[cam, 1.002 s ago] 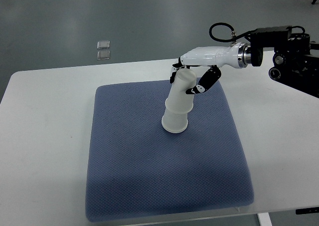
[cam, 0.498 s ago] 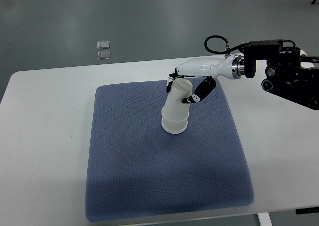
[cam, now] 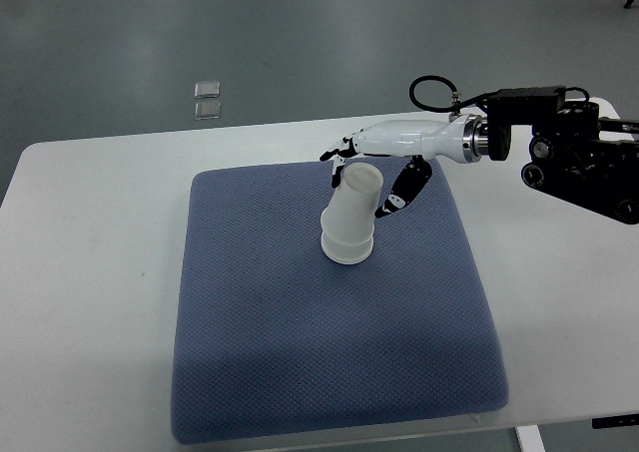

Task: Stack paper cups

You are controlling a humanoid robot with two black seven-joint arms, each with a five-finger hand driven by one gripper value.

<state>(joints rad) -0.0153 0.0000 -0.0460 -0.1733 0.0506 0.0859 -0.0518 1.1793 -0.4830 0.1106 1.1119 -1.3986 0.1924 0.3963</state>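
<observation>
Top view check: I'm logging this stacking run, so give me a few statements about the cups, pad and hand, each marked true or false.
1. The white paper cup stack stands upside down on the blue quilted pad. True.
2. The right hand clamps the stack tightly. False: its fingers are spread beside the top, holding nothing.
3. The stack leans, its top tipped toward the hand. True.
4. The left hand rests on the pad. False: no left hand is in view.
5. The pad lies on a white table. True.
6. A second, separate cup waits beside the stack. False: only the stack is on the pad.
</observation>
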